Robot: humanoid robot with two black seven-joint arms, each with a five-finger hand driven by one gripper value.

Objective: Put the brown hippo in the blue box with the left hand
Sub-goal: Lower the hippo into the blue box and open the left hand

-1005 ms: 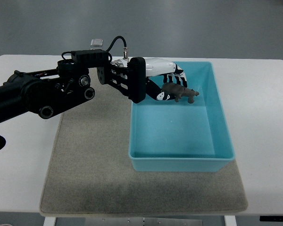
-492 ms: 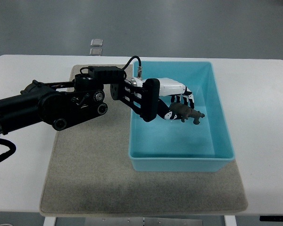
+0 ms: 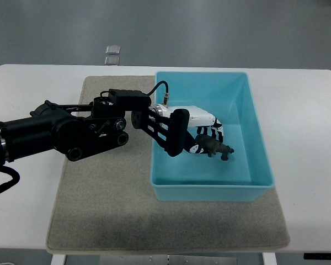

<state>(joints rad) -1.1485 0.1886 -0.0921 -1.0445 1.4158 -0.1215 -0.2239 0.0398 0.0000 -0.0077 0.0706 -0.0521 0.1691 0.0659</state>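
My left hand point(image 3: 201, 132) reached inside the blue box point(image 3: 248, 110), fingers closed around the brown hippo point(image 3: 214, 146) beneath them. Carrying was done; only letting go remained.

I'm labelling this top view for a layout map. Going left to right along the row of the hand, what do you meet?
Left arm over the white table and grey mat → left wall of the blue box → left hand → brown hippo → right wall of the blue box → white table again.
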